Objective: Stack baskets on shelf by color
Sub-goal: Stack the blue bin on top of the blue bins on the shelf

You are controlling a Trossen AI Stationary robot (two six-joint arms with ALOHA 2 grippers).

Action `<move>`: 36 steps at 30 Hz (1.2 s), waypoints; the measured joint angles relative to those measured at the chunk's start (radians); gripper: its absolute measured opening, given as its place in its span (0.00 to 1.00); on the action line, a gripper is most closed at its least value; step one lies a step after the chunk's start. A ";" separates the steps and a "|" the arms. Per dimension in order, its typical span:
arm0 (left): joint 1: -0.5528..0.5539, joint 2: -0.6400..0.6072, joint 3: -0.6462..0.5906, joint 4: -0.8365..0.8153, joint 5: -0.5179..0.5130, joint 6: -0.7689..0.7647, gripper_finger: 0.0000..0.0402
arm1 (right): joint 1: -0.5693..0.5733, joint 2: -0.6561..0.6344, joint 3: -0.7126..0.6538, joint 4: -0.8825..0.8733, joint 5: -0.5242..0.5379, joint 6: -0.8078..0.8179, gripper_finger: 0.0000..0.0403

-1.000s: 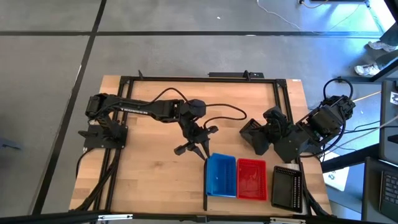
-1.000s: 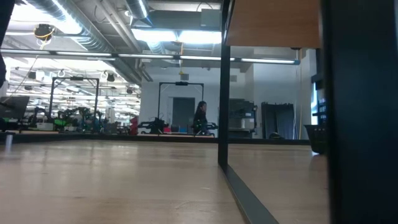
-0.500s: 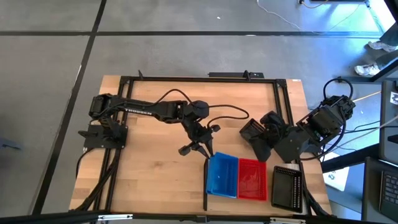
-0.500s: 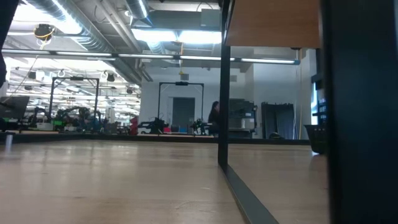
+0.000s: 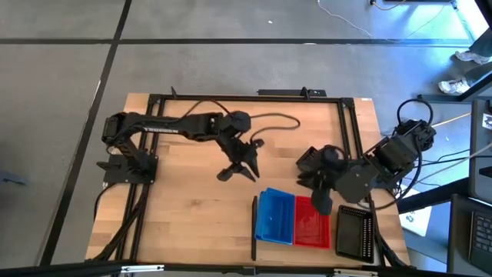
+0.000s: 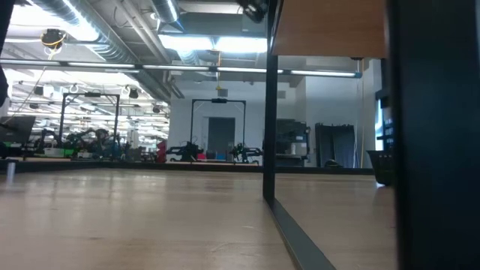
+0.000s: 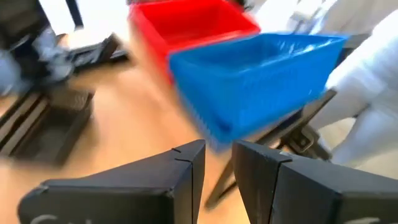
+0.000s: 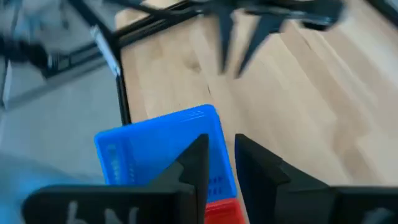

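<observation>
- A grey concrete floor, crossed by dark seams, surrounds the butcher-block wooden table.
- Silver ceiling ducts run beside bright strip lights.
- A dark doorway sits in the far white wall.

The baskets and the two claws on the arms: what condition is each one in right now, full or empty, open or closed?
Blue basket: upright on the shelf, empty on top.
Red basket: upright, side by side with the blue one, empty on top.
Black basket: upright, beside the red one, nothing in it.
Left gripper: holds nothing, fingers slightly parted, above bare table.
Right gripper: holds nothing, fingers slightly parted, over the red basket's edge.
</observation>
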 joint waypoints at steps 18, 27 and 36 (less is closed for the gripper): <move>0.066 -0.284 0.000 -0.161 -0.329 -0.092 0.18 | -0.108 0.160 0.000 0.042 -0.150 -0.749 0.19; 0.065 -0.309 0.001 -0.201 -0.358 -0.139 0.18 | -0.201 0.214 0.000 0.032 -0.251 -0.607 0.19; 0.065 -0.309 0.001 -0.239 -0.358 -0.132 0.18 | -0.233 0.213 0.000 0.030 -0.355 -0.523 0.19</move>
